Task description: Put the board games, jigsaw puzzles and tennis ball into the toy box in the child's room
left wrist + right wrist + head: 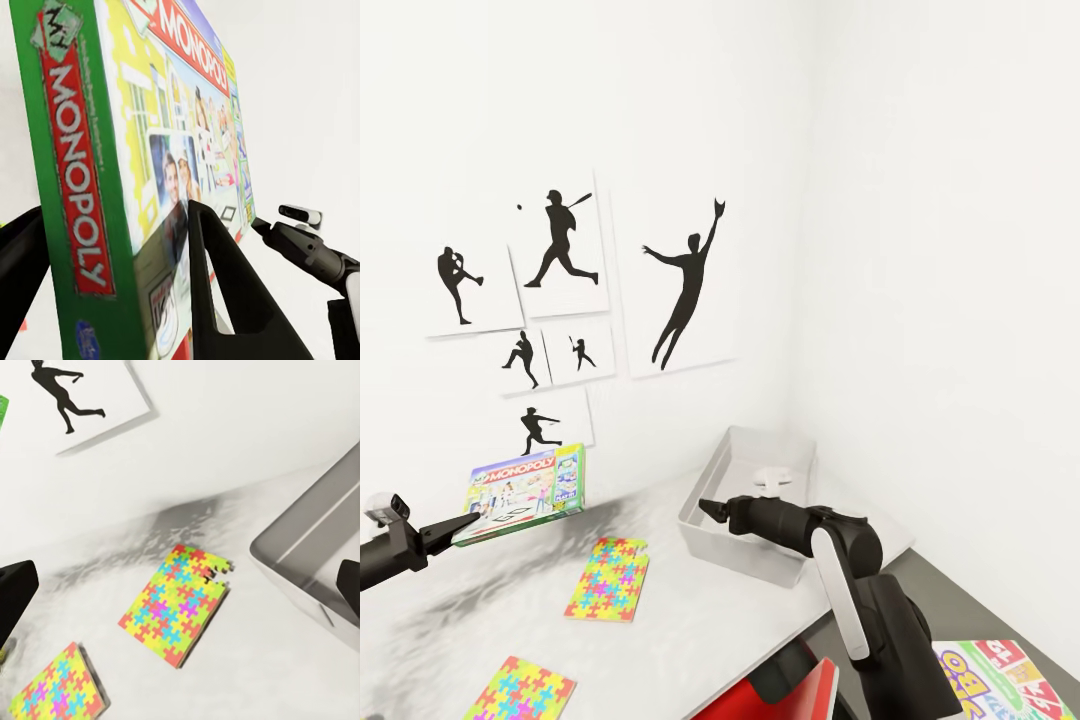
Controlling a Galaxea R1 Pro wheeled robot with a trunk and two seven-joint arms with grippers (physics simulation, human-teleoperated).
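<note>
Above the bench (740, 640), the left arm reaches in level from the left edge of the head view, its left tool (468, 522) clamped on the lower corner of a green-and-white Monopoly board game (525, 492) held up in the air and tilted, well apart from the toy box (745, 500). From the lower right, the right arm bends at the elbow and stretches forward, its right tool (707, 509) spread open and empty at the near rim of the toy box. Two jigsaw puzzles (608, 578) lie flat on the bench top, and a Skip-Bo board game (1000, 680) sits at the lower right corner.
</note>
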